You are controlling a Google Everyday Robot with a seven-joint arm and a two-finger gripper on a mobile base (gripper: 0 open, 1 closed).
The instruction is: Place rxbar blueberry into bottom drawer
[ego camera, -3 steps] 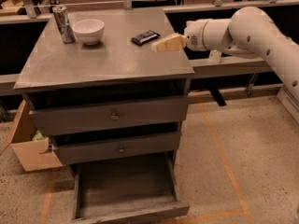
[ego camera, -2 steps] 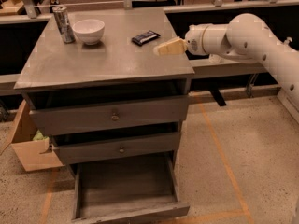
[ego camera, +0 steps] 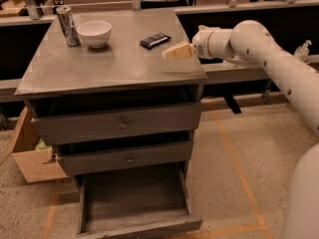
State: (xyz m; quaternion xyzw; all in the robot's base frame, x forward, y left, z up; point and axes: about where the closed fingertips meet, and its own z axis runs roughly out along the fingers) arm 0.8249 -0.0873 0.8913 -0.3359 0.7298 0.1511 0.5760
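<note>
Jaws: you cannot tell whether they are apart or together; they read as 1 pale tan wedge tapering to the left, with nothing seen in them.
Gripper (ego camera: 168, 54): you have it over the right rear part of the cabinet top, pointing left, just right of the bar and apart from it.
Arm (ego camera: 259, 44): white, reaching in from your right, level with the cabinet top.
Rxbar blueberry (ego camera: 155, 40): dark wrapper, lying flat on the cabinet top toward the back, right of centre, turned at a slant. It sits between the bowl and the gripper, nearer the gripper.
Bowl (ego camera: 94, 33): white, upright, at the back left of the top.
Can (ego camera: 67, 26): silver, standing just left of the bowl, close beside it.
Cabinet top (ego camera: 114, 68): flat grey surface; you see only these 3 items on it.
Upper drawers: 2, each with 1 round knob (ego camera: 122, 125), both pushed nearly in.
Bottom drawer (ego camera: 134, 195): pulled out toward you, plain grey inside, nothing in it.
Cardboard box (ego camera: 35, 161): on the floor at the cabinet's left side.
Floor: speckled, with orange lines (ego camera: 234, 158) running past the cabinet's right.
</note>
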